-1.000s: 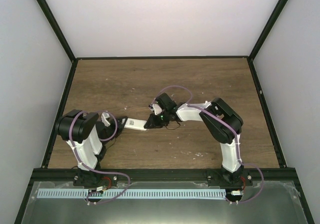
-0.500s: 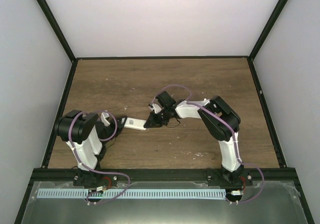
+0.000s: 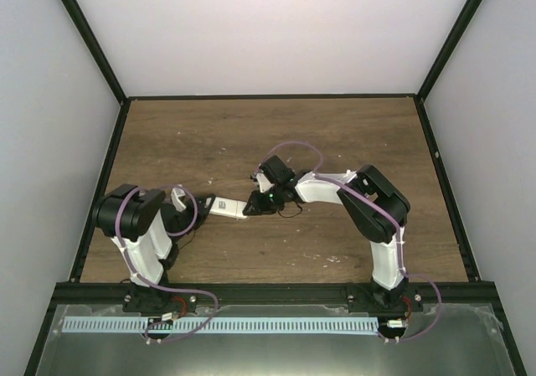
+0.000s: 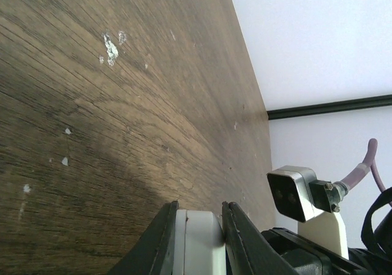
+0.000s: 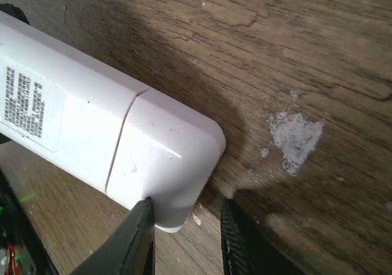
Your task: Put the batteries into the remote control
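The remote control (image 5: 92, 128) lies lengthwise between the two grippers, one end in each one's reach, over the wooden table (image 5: 306, 54) and casting a dark shadow on it. The left gripper (image 4: 198, 209) has one short end of the remote between its two dark fingers (image 4: 160, 238). They are set narrowly, one against the top and one against the underside of the white body, so this gripper clamps the remote. The other end of the remote points at the right gripper (image 5: 187, 217) and reaches just to its fingertips. The remote shows a plain white face with a printed label (image 5: 27, 106) on the part farther from the right gripper. A thin seam runs across the body and sets off a cover (image 5: 168, 158) at the end nearest that gripper. The cover sits flush with the rest of the body, and what is under it is hidden. The right gripper is parted by a moderate gap and holds nothing. One fingertip (image 5: 136, 235) lies at the lower edge of the cover's rounded corner, though I cannot tell whether it truly touches. The other fingertip (image 5: 236, 238) stands clear of the remote, over the bare wood. A pale scuff (image 5: 294, 137) marks the table just beyond that free finger.
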